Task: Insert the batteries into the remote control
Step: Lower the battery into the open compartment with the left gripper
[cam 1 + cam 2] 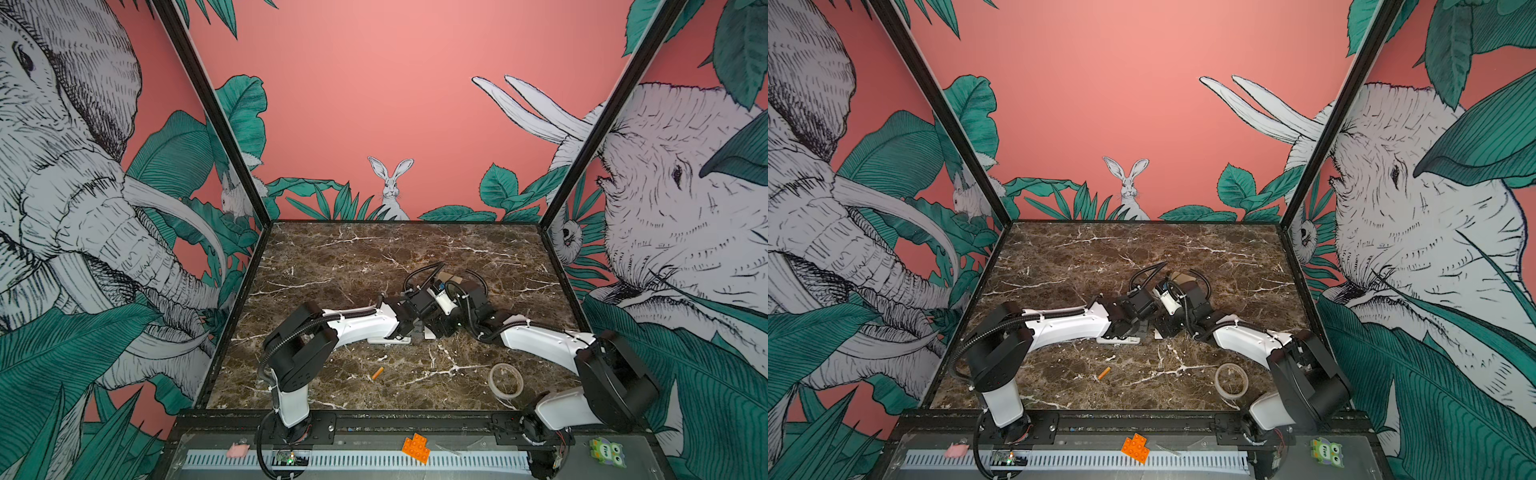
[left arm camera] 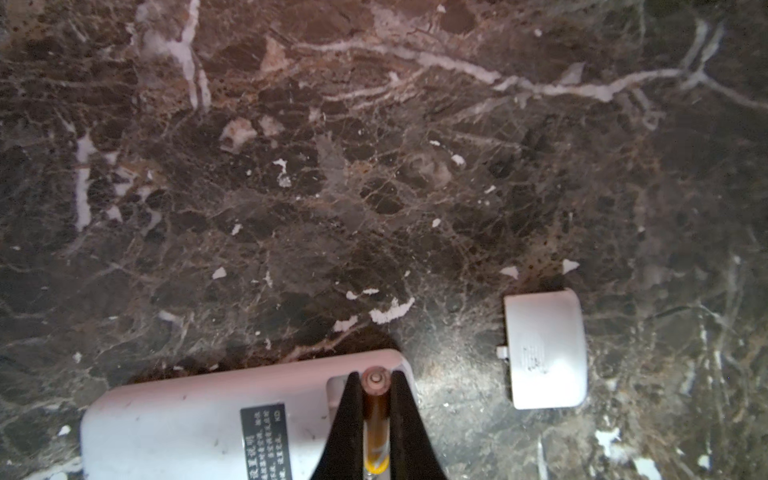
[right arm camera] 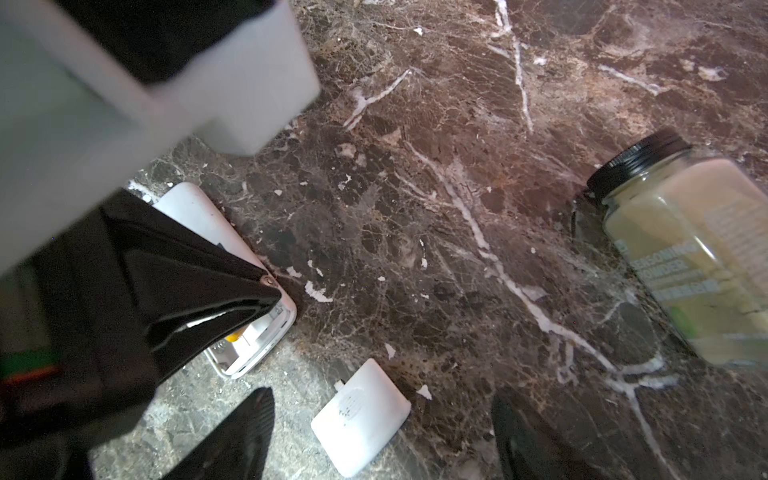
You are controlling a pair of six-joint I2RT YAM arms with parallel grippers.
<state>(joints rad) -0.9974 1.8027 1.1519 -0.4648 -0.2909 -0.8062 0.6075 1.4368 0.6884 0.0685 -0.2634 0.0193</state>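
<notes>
One battery is clamped by left gripper over remote; right gripper is held apart above loose cover.

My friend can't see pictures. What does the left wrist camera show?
The left gripper pinches an orange battery over the open end of the white remote control, which lies label-up on a marble table. A small white battery cover lies apart from it.
</notes>
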